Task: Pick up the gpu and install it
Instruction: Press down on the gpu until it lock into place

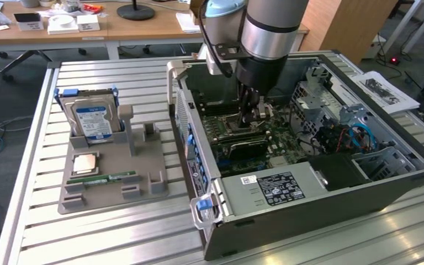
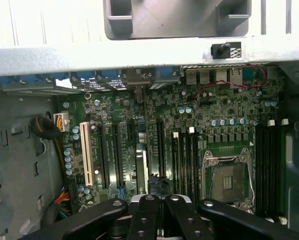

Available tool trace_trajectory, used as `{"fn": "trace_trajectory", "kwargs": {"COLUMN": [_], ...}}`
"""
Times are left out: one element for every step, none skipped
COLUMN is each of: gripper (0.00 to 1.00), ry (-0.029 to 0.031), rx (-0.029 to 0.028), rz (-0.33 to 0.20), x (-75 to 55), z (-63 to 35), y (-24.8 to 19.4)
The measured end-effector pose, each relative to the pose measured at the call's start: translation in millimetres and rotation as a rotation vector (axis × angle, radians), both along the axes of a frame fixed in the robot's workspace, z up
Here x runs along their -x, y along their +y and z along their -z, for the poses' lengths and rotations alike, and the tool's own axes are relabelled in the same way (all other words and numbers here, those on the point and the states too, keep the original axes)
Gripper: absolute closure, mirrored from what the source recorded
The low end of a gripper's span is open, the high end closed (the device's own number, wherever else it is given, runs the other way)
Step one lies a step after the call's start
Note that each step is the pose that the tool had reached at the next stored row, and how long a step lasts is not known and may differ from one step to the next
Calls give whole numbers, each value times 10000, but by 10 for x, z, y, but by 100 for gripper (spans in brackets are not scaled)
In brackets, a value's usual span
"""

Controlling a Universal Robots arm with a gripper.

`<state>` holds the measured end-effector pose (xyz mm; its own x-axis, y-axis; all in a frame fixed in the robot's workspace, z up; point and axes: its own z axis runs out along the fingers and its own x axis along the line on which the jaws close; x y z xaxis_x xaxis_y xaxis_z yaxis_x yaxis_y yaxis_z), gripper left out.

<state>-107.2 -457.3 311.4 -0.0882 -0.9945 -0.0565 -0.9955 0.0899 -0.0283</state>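
My tool (image 2: 157, 212) clenched on nothing, inside case (image 1: 411, 182) over motherboard (image 2: 214, 115). Judgement: keep card upright, edge parallel to 1 slot (image 2: 118, 155), press evenly.

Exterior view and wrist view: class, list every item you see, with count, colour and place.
gpu: one, dark, silvery edge, among the motherboard slots, at the gripper
case: one, dark grey, open, on table
motherboard: one, green, inside case
hard drive: one, silver, blue label, upright in tray
RAM stick: one, green, flat on tray
tray: one, grey, exterior view's left of case
table: one, silvery slats
gripper: one, black, shut on nothing
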Motion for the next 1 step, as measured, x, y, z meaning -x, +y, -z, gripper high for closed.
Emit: {"fn": "trace_trajectory", "kwargs": {"gripper": [89], "ry": [0], "rx": [-1], "rz": [0], "x": [0], "z": [0], "y": [0]}}
